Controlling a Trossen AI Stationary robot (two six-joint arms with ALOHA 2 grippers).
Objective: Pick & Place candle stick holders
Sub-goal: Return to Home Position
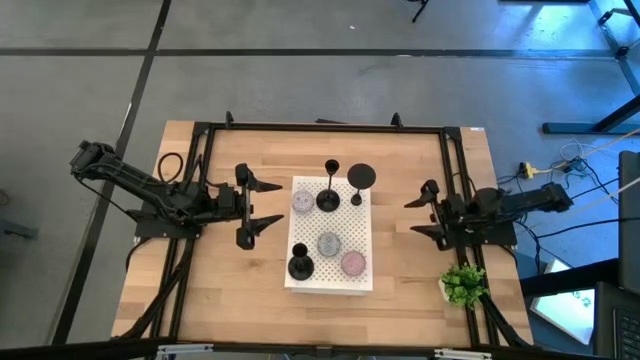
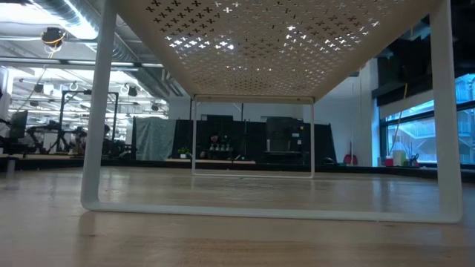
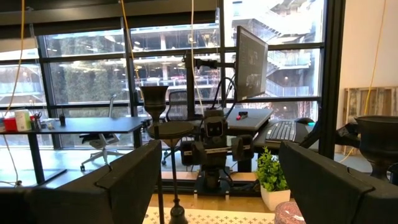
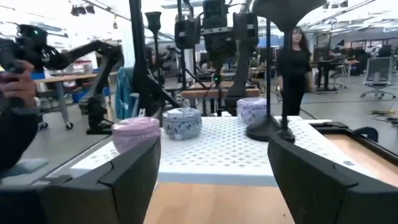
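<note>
Three black candle stick holders stand, two by their round bases and one upside down, on a white perforated stand (image 1: 345, 222) at the table's middle. A tall one (image 1: 328, 196) and the upside-down one are at the stand's far end. A short one (image 1: 300, 266) is at its near left corner. My left gripper (image 1: 262, 208) hangs open just left of the stand, touching nothing. My right gripper (image 1: 418, 214) is open to the right of the stand, with nothing between its fingers. The right wrist view shows the upside-down holder's base (image 4: 267, 130).
Three round lidded jars (image 1: 303, 202) (image 1: 329, 243) (image 1: 353, 263) sit on the stand among the holders. A small green plant (image 1: 462, 285) stands at the table's near right. Black frame rails (image 1: 196, 180) run along both sides. A person (image 4: 292, 62) stands in the room beyond.
</note>
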